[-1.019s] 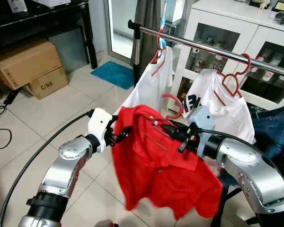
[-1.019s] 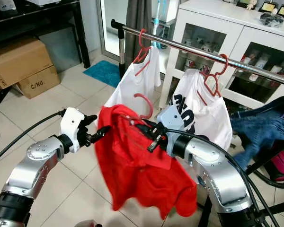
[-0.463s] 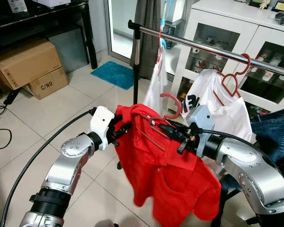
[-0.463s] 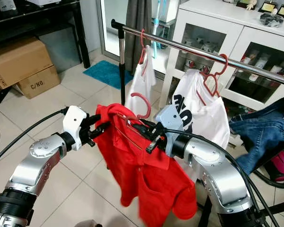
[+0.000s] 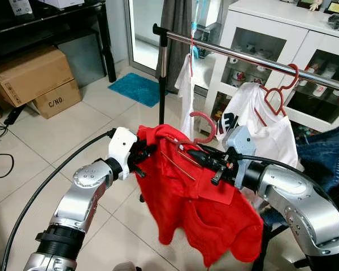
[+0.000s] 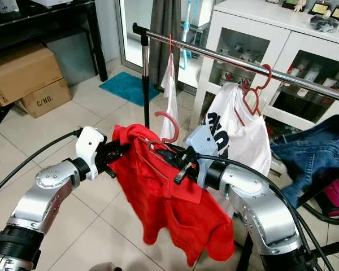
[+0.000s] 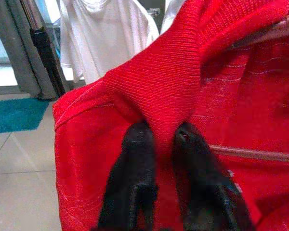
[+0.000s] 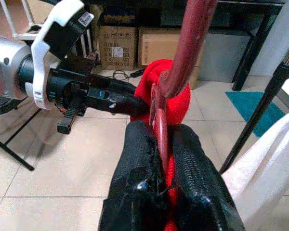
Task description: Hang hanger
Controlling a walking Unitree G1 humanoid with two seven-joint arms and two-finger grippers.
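This is a room in a home, used for drying or storing laundry; a metal clothes rail [image 5: 237, 53] on a black upright crosses it, with white T-shirts [image 5: 260, 127] hanging on red hangers [image 5: 279, 90] and blue jeans [image 6: 311, 155] draped at the right. The floor is pale ceramic tile [image 5: 56, 130] with a small teal mat [image 5: 137, 88] before a glass door; cardboard boxes [image 5: 31, 76] sit under a dark shelf unit at the left; a white cabinet [image 6: 260, 28] with glass doors holds small household items behind the rail.
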